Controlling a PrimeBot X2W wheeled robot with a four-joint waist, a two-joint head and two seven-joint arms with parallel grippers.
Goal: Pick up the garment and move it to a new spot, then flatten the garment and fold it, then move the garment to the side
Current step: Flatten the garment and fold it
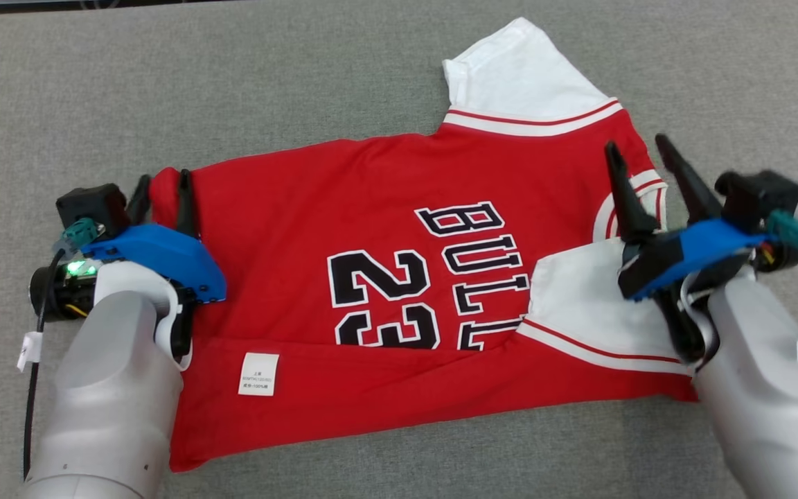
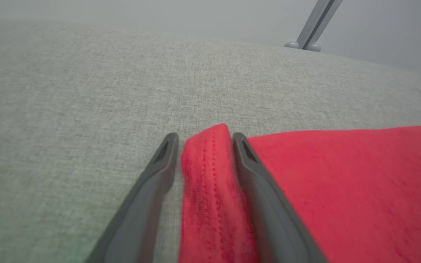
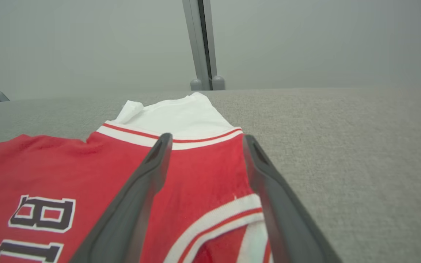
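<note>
A red jersey point(image 1: 302, 201) with black "BULLS 23" lettering and white sleeves lies spread on the grey table. Its near edge is folded up, showing a white label point(image 1: 258, 374), and the near white sleeve point(image 1: 579, 305) lies across the chest. The far sleeve point(image 1: 517, 76) points away. My left gripper point(image 1: 162, 184) is at the jersey's left edge, open, with a raised ridge of red hem point(image 2: 207, 175) standing between its fingers. My right gripper point(image 1: 638, 149) hovers open over the collar end point(image 3: 210, 219), holding nothing.
The grey fabric table top point(image 1: 163, 83) stretches on all sides of the jersey, with wide free room at the far left and far right. A metal post point(image 3: 203, 44) stands beyond the table's far edge.
</note>
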